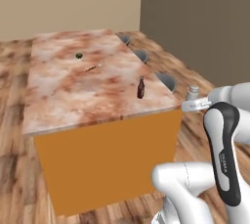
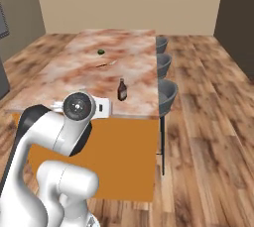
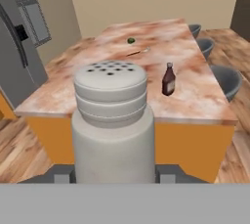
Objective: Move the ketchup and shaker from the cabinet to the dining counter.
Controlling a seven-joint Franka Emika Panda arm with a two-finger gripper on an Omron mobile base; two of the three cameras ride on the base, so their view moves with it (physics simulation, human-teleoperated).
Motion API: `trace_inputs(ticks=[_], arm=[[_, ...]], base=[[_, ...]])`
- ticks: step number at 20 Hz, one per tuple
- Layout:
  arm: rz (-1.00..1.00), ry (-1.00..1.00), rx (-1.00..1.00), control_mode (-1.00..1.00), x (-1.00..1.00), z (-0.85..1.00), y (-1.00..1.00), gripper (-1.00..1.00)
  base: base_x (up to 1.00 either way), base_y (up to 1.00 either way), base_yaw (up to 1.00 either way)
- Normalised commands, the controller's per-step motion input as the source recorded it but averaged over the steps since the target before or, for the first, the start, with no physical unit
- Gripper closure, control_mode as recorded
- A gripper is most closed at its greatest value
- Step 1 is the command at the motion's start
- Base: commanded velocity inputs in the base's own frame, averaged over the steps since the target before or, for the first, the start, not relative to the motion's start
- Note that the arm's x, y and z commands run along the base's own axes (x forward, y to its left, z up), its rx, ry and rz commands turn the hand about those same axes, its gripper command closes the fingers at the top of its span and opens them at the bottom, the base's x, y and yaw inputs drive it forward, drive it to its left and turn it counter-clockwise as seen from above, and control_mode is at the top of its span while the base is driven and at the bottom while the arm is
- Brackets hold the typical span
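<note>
The ketchup (image 1: 140, 88) (image 2: 122, 90) (image 3: 168, 79), a small dark red-brown bottle, stands upright near the near right corner of the marble dining counter (image 1: 73, 91) (image 2: 89, 72) (image 3: 117, 71). My gripper (image 1: 194, 103) (image 3: 113, 174) is shut on the light-grey shaker (image 1: 194, 91) (image 3: 112, 120) and holds it upright in the air, short of the counter's near end, at about slab height. In the hand view the shaker's holed cap looms large in front of the counter. The cabinet is out of view.
Grey round stools (image 1: 167, 80) (image 2: 167, 91) (image 3: 227, 78) line the counter's right side. A small green thing (image 1: 78, 55) (image 2: 101, 51) and a thin dark stick (image 1: 93, 67) lie farther along the slab. A grey fridge (image 3: 19, 47) stands left in the hand view.
</note>
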Motion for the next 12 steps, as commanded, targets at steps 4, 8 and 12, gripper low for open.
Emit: trace_inputs(ticks=[4,8,12], arm=[[0.0,0.0,0.0,1.0,0.0,0.0,0.0,1.0],[0.0,0.0,0.0,1.0,0.0,0.0,0.0,1.0],[0.0,0.0,0.0,1.0,0.0,0.0,0.0,1.0]], base=[[0.44,-0.59,0.11],[0.53,-0.51,0.15],[0.64,-0.41,0.22]])
